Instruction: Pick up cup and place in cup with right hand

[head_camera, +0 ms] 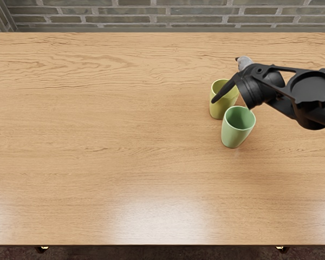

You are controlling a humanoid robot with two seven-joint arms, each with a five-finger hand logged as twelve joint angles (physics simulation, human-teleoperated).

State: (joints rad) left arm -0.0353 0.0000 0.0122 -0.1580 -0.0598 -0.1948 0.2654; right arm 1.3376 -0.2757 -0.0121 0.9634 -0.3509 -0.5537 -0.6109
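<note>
Yellow cup (217, 111) partly covered by right robot hand (250, 86).
Both cups are seen upright on the tabletop (114, 141), right of centre; green cup (233, 136) is set just beside the yellow one, toward the near edge. Whether the yellow cup is gripped cannot be told; nothing is seen inside the green one.

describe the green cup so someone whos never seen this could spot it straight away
On the light wooden table, look right, where the black right hand reaches in. Just below it in the picture is a pale green, tapered cup. Its green colour and spot nearer the viewer set it apart from the yellow tapered cup.
</note>
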